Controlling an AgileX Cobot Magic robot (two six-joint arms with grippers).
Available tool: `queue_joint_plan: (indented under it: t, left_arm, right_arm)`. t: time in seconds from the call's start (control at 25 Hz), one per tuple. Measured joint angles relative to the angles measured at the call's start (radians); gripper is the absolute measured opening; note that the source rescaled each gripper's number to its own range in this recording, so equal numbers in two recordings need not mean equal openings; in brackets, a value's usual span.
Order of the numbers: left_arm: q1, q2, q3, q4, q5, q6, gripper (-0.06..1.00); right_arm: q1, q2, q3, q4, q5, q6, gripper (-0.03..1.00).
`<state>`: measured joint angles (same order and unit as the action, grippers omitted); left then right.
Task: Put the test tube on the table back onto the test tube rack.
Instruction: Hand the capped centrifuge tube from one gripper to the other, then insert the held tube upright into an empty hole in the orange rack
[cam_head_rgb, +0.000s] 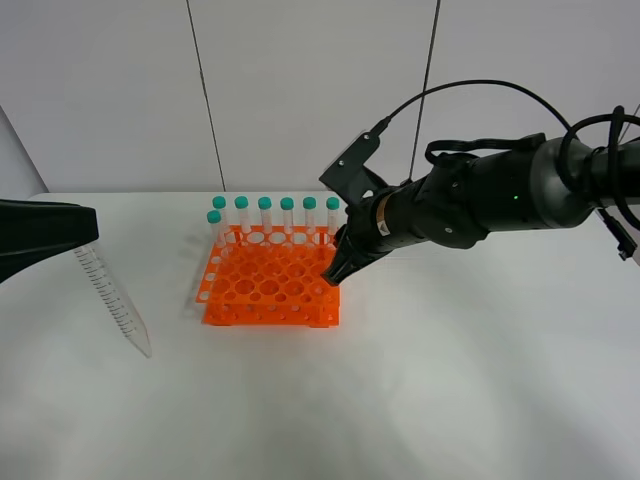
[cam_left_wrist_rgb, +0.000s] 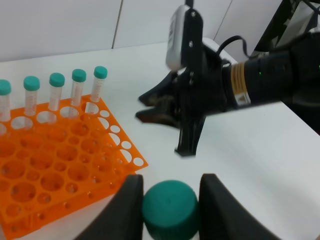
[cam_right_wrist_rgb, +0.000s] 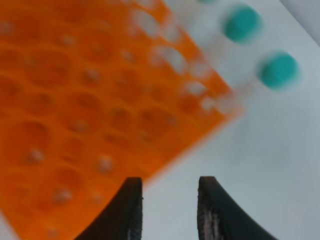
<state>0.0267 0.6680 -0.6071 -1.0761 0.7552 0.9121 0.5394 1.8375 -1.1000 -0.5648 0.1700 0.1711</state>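
— Exterior high: seeing the test tube (cam_head_rgb: 112, 300) slanting at left centre, clear, teal-capped, conical tip pointing lower right, apart from the test tube rack (cam_head_rgb: 270, 290).
— Being clamped at its capped end by the left gripper (cam_left_wrist_rgb: 170, 181).
— Right gripper (cam_head_rgb: 333, 277)?
— Hovering at the rack's right front corner, fingers slightly parted, gripping nothing.
— Leaving bare table (cam_head_rgb: 450, 400) across lower right.
— Showing graduation marks, too small for reading.
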Motion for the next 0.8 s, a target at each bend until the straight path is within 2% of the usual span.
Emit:
queue_joint_plan:
  t: [0.12,0.36,0.8]
  left_arm:
    - [0.000,0.000,0.000,0.000,0.000,0.000,0.46]
    - [0.000,0.000,0.000,0.000,0.000,0.000,0.46]
    - [0.000,0.000,0.000,0.000,-0.003,0.008,0.46]
  right_arm:
    - [-0.049,0.000,0.000,0.022,0.033,0.007,0.38]
    - [-0.146,0.000,0.000,0.066,0.094,0.130,0.38]
    - [-0.368,0.002,-0.001,0.072,0.260,0.174,0.38]
